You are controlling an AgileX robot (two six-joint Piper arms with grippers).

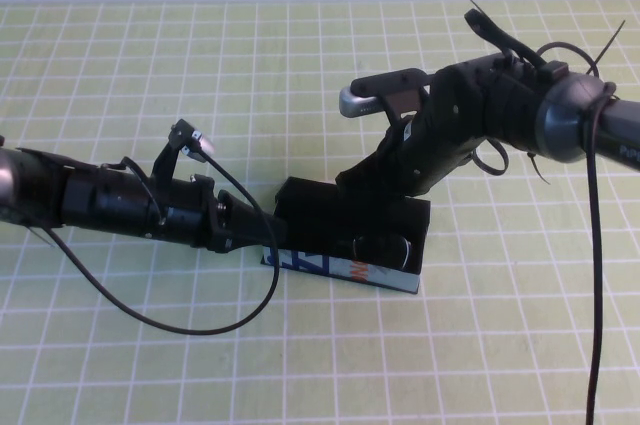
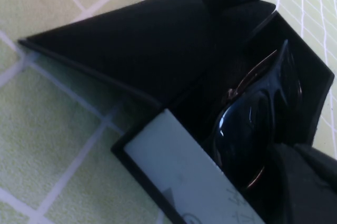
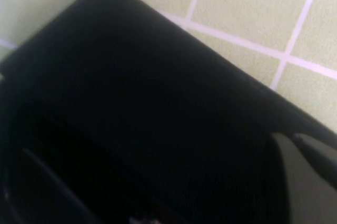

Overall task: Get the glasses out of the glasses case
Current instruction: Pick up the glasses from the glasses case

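We can read no text anywhere. The rectangular matte-black glasses case carries blue and orange print on its pale blue front side, but we cannot make out its letters.

My left gripper sits at the left end of the case, low over the mat; its fingers are hidden against the black box. My right arm reaches in from the right, and my right gripper is down at the far edge of the open case, closed. The case lies at the centre of the green gridded mat, its pale printed front side facing me. The glossy dark glasses lie inside it, toward the right end. A black cable loops under my left arm.
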